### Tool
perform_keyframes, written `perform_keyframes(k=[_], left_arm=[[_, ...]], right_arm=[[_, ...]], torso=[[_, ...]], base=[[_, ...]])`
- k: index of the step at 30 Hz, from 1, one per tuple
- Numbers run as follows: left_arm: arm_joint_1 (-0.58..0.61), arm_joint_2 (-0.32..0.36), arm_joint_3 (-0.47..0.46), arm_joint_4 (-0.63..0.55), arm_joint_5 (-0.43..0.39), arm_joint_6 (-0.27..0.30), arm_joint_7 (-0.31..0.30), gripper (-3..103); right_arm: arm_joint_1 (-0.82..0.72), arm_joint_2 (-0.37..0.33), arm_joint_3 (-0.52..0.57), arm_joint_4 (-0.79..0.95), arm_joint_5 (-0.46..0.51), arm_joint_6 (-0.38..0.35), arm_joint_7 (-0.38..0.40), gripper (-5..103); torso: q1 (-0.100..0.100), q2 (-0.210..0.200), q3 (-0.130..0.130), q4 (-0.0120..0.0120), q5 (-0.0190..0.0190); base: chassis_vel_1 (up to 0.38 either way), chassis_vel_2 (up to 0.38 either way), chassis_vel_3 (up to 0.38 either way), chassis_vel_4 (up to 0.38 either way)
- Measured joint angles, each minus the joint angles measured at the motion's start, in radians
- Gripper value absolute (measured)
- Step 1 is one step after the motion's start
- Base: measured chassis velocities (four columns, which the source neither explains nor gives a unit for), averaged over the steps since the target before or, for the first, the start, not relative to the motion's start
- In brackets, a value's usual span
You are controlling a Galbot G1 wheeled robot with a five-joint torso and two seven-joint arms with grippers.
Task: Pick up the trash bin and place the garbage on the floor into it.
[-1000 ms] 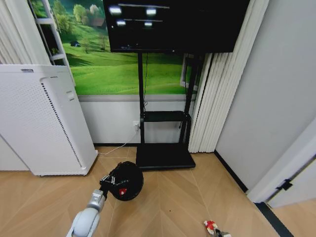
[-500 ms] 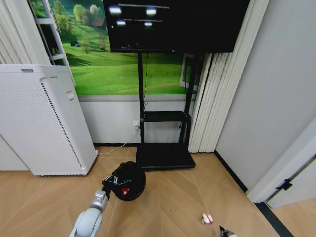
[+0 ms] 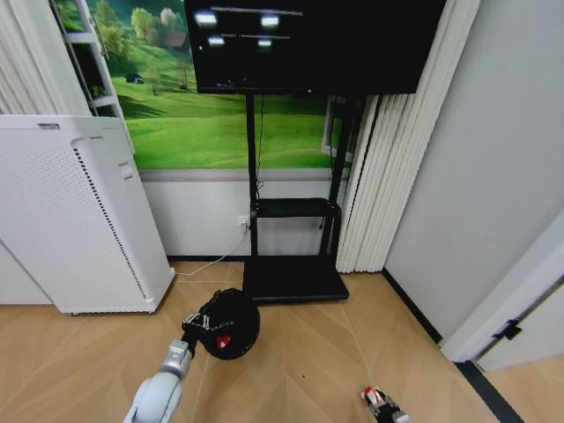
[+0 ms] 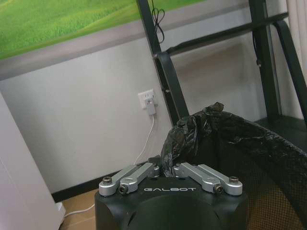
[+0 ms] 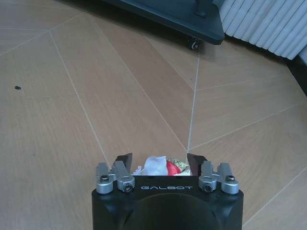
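Black round mesh trash bin (image 3: 233, 322) with black plastic liner, held above light tan herringbone parquet floor (image 3: 308, 352), just in front of black TV stand base (image 3: 293, 280). Left gripper (image 4: 165, 168) clenched on trash bin rim and bunched liner, near white perforated appliance (image 3: 70, 220). Right gripper (image 5: 159, 162) low over floor, fingers parted around crumpled red-and-white wrapper (image 5: 158, 165); grip on wrapper not discernible.

Black wire-mesh bin (image 4: 268, 158) lined with crinkly glossy plastic bag (image 4: 192, 139), matt tan wood floor (image 5: 96, 96), crumpled red-white wrapper (image 5: 160, 166), matt black gripper (image 5: 159, 163) with bare-metal links.
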Motion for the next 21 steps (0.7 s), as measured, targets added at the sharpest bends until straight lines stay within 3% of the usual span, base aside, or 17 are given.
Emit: perform_keyframes(k=[1,9,21], left_arm=[[0.0,0.0,0.0,0.0,0.0,0.0,0.0,7],[0.005,0.029,0.002,0.009,0.001,-0.002,0.007,7],[-0.004,0.018,0.036,0.004,0.008,-0.002,0.006,7]], right_arm=[[0.0,0.0,0.0,0.0,0.0,0.0,0.0,66],[0.021,-0.003,-0.018,-0.031,-0.003,-0.007,-0.01,97],[0.06,0.029,-0.025,-0.086,0.011,-0.054,0.008,100]], torso=[[0.0,0.0,0.0,0.0,0.0],[0.0,0.0,0.0,-0.0001,0.0],[0.0,0.0,0.0,0.0,0.0001]], base=[[0.0,0.0,0.0,0.0],[0.0,0.0,0.0,0.0],[0.0,0.0,0.0,0.0]])
